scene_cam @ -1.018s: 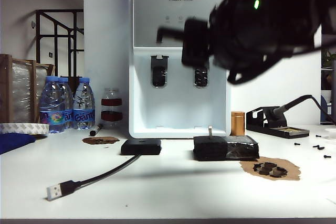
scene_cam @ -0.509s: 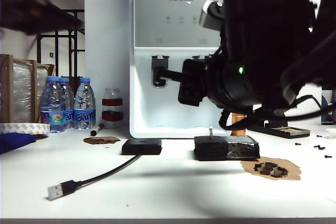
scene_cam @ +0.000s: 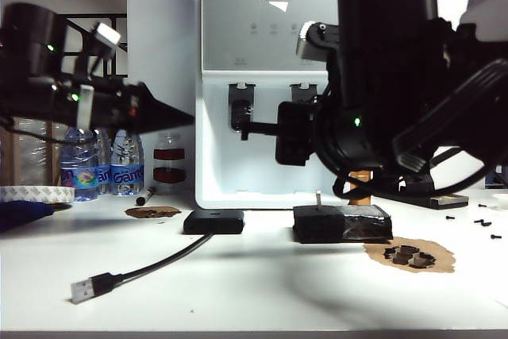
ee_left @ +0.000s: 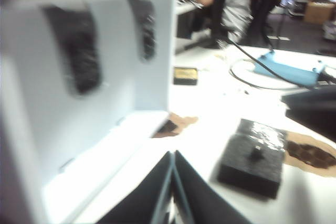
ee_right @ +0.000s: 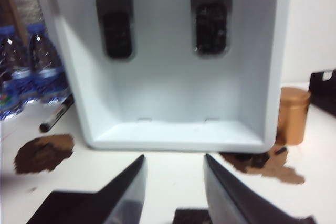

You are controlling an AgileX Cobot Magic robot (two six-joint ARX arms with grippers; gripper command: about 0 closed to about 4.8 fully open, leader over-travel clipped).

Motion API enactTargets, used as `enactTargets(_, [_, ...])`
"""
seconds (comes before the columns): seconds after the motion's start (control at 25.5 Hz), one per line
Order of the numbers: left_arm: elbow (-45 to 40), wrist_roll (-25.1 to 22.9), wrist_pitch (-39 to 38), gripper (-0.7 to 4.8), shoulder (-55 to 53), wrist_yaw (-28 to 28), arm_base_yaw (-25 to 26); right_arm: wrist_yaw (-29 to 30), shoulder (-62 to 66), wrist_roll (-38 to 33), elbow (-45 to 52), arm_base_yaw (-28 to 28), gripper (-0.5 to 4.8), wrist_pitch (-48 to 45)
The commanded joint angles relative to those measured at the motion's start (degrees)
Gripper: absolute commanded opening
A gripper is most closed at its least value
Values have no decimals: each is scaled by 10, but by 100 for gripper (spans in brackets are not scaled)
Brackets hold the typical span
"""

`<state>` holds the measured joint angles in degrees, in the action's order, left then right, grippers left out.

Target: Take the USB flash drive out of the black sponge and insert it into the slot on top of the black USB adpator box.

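Two pincers hang above the white bench (scene_cam: pixel 262 291): the left pincer (ee_left: pixel 172 182) pressed together, the right pincer (ee_right: pixel 173 182) spread and empty. The tiny silver USB flash drive (scene_cam: pixel 318 198) stands upright in the taped black foam sponge (scene_cam: pixel 341 224), near the flat black USB adaptor box (scene_cam: pixel 213 221).

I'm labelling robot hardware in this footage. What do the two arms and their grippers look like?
Both arms are black with small green indicator lights. The left gripper ends in thin dark tapered fingers meeting at a point. The right gripper has two flat black fingers, apart. Its bulky cylindrical housing carries looping black cables and a silver knob.
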<state>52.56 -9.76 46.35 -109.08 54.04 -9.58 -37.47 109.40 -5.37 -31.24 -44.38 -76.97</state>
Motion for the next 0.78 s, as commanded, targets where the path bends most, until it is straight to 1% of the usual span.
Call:
enactTargets(0.04, [3,-24,5,-5,-9,13,-19,0,6,13,-5,6,180,-16])
enactTargets(0.12, [3,-24,-2,-5,-13,13,-34,1,17,11,-5,9,180,-15])
enactTargets(0.2, [3,-25,-17,-5,-16,11,-65,3,35,6,-5,9,180,-16])
enactTargets(0.31, [3,-25,-21,-5,-19,7,-90,2,46,-3,-5,9,180,-16])
enactTargets(0.51, [3,-36,-29,-5,-20,-55,-134,2,62,-13,-6,9,180,-16])
enactTargets(0.55, [3,-39,-27,-5,-24,-55,-142,2,65,-17,-7,9,180,-15])
enactTargets(0.63, [4,-54,-19,-5,-43,-96,-158,2,69,-17,-15,10,180,-13])
enactTargets(0.78, [5,-55,-6,-5,-68,-102,-163,2,69,-17,-28,14,180,2])
